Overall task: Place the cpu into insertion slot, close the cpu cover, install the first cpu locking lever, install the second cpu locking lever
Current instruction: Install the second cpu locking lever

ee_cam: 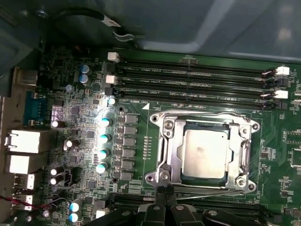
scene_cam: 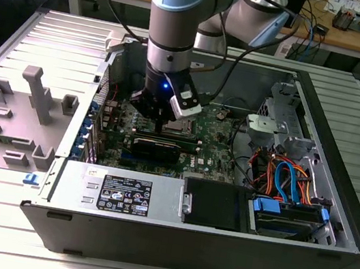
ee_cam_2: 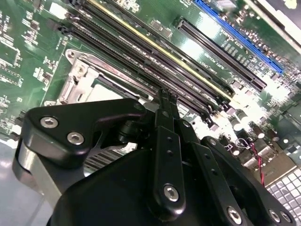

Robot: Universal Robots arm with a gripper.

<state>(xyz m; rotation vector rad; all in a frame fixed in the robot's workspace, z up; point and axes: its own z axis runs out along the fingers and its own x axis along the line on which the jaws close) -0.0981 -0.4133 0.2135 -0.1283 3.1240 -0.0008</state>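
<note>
My gripper [ee_cam: 163, 190], fingers pressed together on nothing, hides the cpu cover's [ee_cam: 171, 150] near edge; the cpu [ee_cam: 205, 153] sits seated in the green motherboard [ee_cam: 84, 141]

A printed label on the computer's silver metal

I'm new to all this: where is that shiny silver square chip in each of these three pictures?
Exterior view: the cpu peeks out just beside the gripper, mid-motherboard.
First wrist view: the cpu sits in its metal-framed socket, just beyond the gripper.
Second wrist view: a pale corner of the cpu shows behind the gripper.
Shared landmark: the long black memory slots beside the socket.
</note>
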